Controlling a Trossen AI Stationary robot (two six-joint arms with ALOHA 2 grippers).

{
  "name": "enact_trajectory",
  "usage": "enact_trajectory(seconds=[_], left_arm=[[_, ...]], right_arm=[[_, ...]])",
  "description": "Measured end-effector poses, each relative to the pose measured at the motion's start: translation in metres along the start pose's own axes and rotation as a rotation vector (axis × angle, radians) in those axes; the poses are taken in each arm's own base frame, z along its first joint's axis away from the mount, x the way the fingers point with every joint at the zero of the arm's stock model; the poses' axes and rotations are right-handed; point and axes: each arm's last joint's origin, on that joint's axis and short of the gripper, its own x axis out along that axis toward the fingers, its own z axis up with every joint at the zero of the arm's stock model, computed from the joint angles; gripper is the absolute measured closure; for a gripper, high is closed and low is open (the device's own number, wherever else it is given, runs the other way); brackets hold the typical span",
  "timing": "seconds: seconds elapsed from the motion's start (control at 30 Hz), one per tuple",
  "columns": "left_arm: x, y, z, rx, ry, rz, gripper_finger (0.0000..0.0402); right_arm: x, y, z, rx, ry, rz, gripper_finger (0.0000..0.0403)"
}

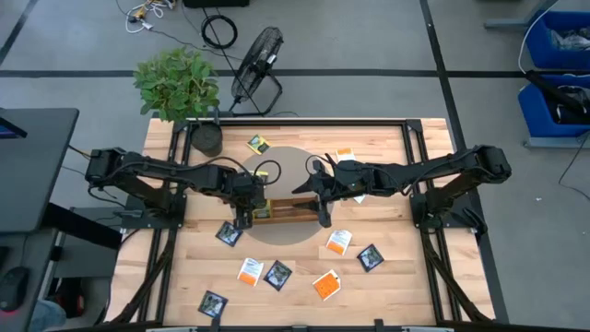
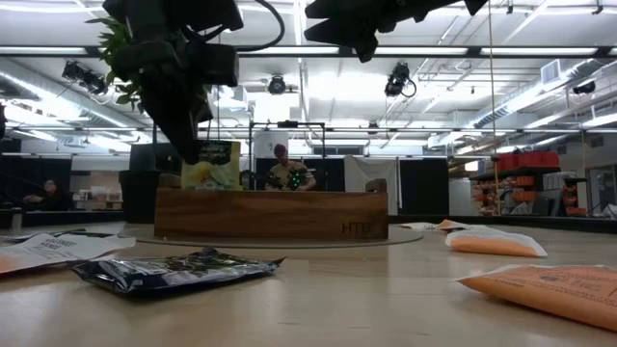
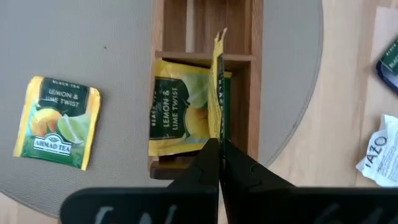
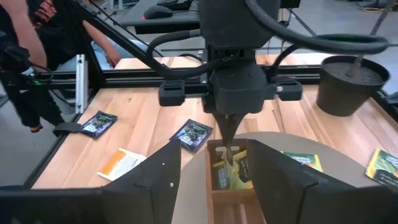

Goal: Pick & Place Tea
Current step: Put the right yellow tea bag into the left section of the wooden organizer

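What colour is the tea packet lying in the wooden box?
Yellow and green lemon-lime sachet inside the wooden tray; left wrist view shows it best.

Long brown wooden tray (image 1: 281, 211) at centre of round grey mat (image 1: 286, 175), both grippers over it.
Left gripper (image 3: 219, 155) pinches a yellow-green square paper sachet (image 3: 218, 87) upright over the tray's left end, another sachet (image 3: 177, 115) flat in that compartment. Right gripper (image 1: 324, 218) over the right end. Loose sachets (image 1: 277, 274) near side; potted plant (image 1: 180, 88) far left.

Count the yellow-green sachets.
4. One sachet lies by the mat's edge near the pot; one on the mat beside the tray; one in the tray; one pinched in the left gripper. Arms may hide more.
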Motion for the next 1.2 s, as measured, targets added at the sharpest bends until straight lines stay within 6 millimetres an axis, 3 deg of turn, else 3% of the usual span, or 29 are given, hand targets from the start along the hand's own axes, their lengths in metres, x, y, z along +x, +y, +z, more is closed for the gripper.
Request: enact_trajectory(seconds=[0.53,1.2], left_arm=[[0.015,0.013,0.004,-0.023,0.022,0.024,0.0399],[0.015,0.016,-0.001,-0.067,0.077,0.125,0.0399]], right_arm=[[0.0,0.0,0.0,0.003,0.001,0.0,0.0211],[0.0,0.0,-0.001,0.0,0.008,-0.001,0.0211]])
